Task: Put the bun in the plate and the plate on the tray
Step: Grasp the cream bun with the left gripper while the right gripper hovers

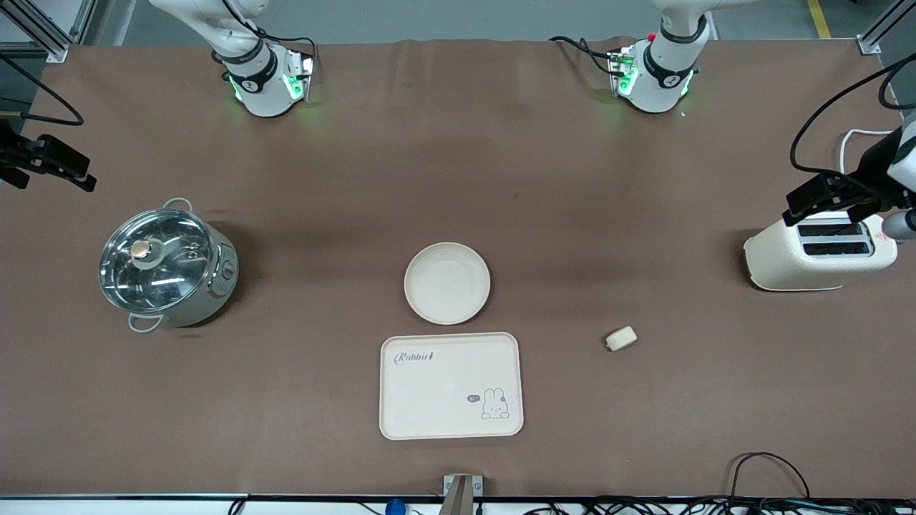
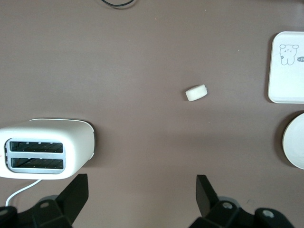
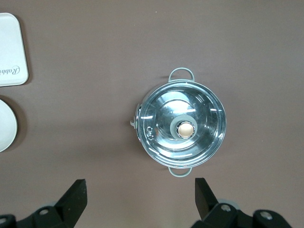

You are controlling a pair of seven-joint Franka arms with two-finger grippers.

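The bun (image 1: 620, 337) lies on the brown table, toward the left arm's end from the tray; it also shows in the left wrist view (image 2: 196, 92). The round plate (image 1: 447, 282) sits empty mid-table, just farther from the front camera than the Rabbit tray (image 1: 451, 386). The plate's edge (image 2: 295, 142) and the tray's corner (image 2: 287, 76) show in the left wrist view. My left gripper (image 2: 142, 190) is open and empty, high over the toaster's area (image 1: 834, 200). My right gripper (image 3: 141, 192) (image 1: 54, 168) is open and empty, high beside the pot.
A cream two-slot toaster (image 1: 819, 250) stands at the left arm's end of the table. A lidded steel pot (image 1: 164, 265) stands at the right arm's end. Cables lie along the table's near edge.
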